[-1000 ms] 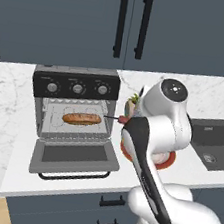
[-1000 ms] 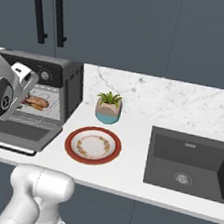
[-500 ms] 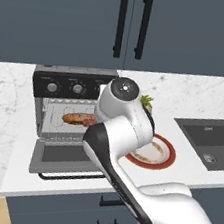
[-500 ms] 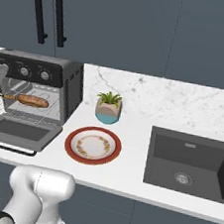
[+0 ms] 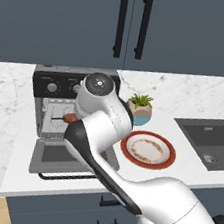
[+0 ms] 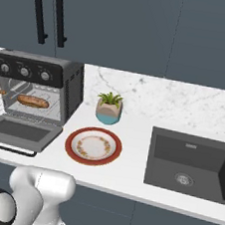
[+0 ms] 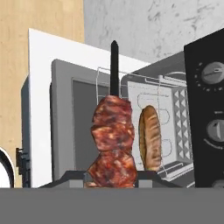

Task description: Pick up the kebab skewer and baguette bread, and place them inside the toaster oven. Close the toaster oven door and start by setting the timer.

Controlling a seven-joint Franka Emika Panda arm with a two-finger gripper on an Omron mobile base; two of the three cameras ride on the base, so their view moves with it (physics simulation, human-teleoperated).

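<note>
Swinging left since the earlier frames, the arm had carried the skewer (image 7: 113, 139) from near the oven's right side to the mouth of the oven (image 6: 34, 91). The gripper (image 7: 111, 178) was clamped on the meat, stick pointing left across the front of the oven. The baguette (image 6: 33, 101) already lay on the rack inside, and the door (image 6: 19, 133) hung fully down, flat over the counter (image 6: 127, 169).

To do this step well, the skewer should probably go in beside the baguette, not on top of it (the rack looked to have free room on one side), level with the wires and clear of the door frame. Letting go only once the meat rests on the rack would likely keep it from rolling. A potted plant (image 6: 108, 108) stood well clear to the right.
</note>
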